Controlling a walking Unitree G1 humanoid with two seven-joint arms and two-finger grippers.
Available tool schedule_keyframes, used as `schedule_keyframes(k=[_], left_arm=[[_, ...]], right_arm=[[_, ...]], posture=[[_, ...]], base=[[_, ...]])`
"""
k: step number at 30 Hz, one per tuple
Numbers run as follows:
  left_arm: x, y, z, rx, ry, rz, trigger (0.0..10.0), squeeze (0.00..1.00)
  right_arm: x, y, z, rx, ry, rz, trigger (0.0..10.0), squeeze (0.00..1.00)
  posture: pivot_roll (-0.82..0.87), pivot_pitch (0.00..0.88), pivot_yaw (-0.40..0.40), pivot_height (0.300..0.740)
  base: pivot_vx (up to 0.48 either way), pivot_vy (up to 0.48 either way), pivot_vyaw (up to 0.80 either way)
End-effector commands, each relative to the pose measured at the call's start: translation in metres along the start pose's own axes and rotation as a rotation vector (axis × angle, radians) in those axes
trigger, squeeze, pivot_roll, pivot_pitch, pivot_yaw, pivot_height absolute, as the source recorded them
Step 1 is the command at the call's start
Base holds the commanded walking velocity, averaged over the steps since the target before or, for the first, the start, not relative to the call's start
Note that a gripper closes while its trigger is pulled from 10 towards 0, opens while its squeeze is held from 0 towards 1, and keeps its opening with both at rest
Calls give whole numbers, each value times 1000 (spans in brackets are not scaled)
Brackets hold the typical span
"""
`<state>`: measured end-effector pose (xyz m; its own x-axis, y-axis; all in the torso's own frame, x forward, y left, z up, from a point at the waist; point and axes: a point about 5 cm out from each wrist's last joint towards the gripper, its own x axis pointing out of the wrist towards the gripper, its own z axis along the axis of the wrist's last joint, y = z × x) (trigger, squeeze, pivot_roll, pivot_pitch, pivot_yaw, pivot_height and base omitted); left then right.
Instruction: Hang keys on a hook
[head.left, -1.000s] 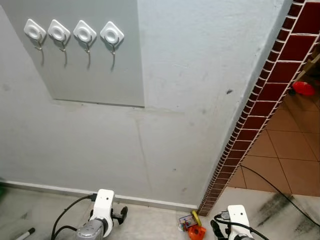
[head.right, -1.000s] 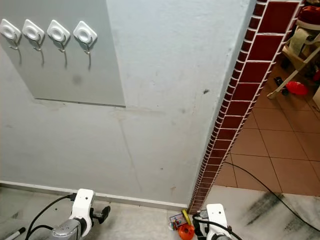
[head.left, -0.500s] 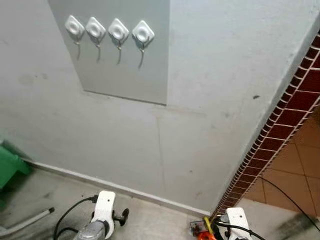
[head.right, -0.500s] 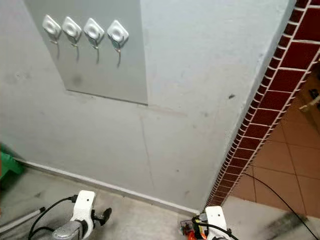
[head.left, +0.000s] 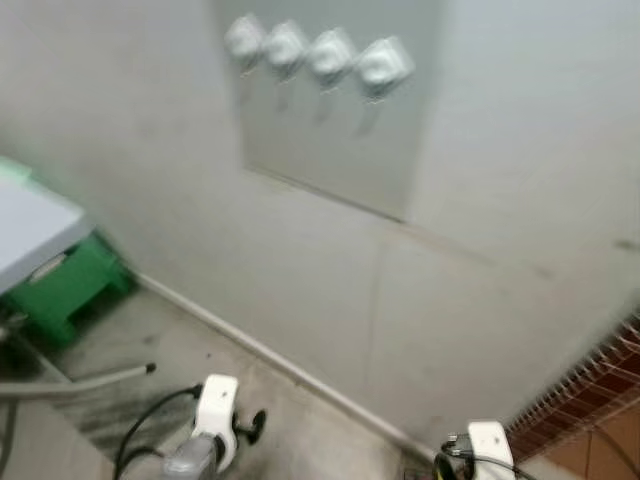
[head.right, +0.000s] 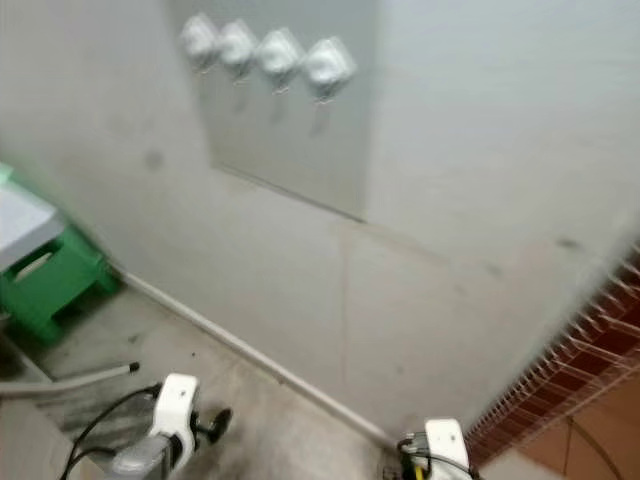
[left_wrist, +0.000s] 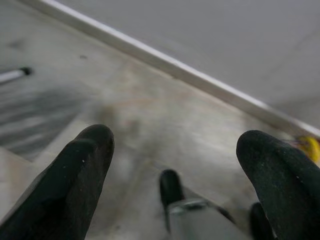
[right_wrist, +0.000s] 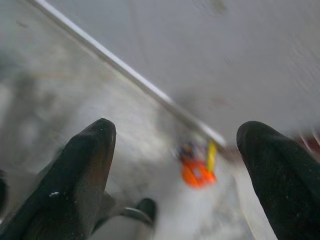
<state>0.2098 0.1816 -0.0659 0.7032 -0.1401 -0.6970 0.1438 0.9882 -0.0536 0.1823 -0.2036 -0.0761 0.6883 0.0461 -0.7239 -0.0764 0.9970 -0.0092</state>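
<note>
Wall (head.left: 500, 150): pale grey, blurred; white skirting along its base.
Panel (head.left: 340, 140): grey, fixed high on wall.
Brick edge (head.left: 580, 400): dark red, at right of wall.
Stool (head.left: 65, 290): green, on floor at far left.
Hooks (head.left: 315, 55): four white pads in a row on panel, all bare.
Left gripper (left_wrist: 175, 165): low over floor, fingers spread wide, holding nothing.
Right gripper (right_wrist: 175, 150): low over floor, fingers spread wide, holding nothing.
Keys (right_wrist: 197, 167): orange-and-yellow bundle on floor near skirting, apart from both fingers.

Even, soft daylight; heavy motion blur throughout; wrist views' fingers (left_wrist: 85, 170) defocused.
</note>
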Motion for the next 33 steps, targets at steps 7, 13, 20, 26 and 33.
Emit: schedule_keyframes(k=[7,13,20,26,33], left_arm=[[3,-5,7,-9,-29,-13,10000,0],[2,-4,7,-11,-29,-10,10000,0],[2,-3,8,-15,-34,-6,10000,0],[2,-2,8,-17,-37,-3,10000,0],[3,-3,11,-24,-52,-4,10000,0]], right_arm=[[-5,-11,-10,5,38,-26,10000,0],[-5,-11,-9,12,36,-27,10000,0],[-5,-11,-9,11,35,-23,10000,0],[-5,-11,-8,8,33,-22,10000,0],[-5,-16,-5,-2,23,-24,10000,0]], posture=[[-17,0,26,740],[-18,0,28,740],[-15,0,26,740],[-13,0,25,740],[-10,0,16,740]], base=[[0,0,800],[0,0,800],[0,0,800],[0,0,800],[0,0,800]])
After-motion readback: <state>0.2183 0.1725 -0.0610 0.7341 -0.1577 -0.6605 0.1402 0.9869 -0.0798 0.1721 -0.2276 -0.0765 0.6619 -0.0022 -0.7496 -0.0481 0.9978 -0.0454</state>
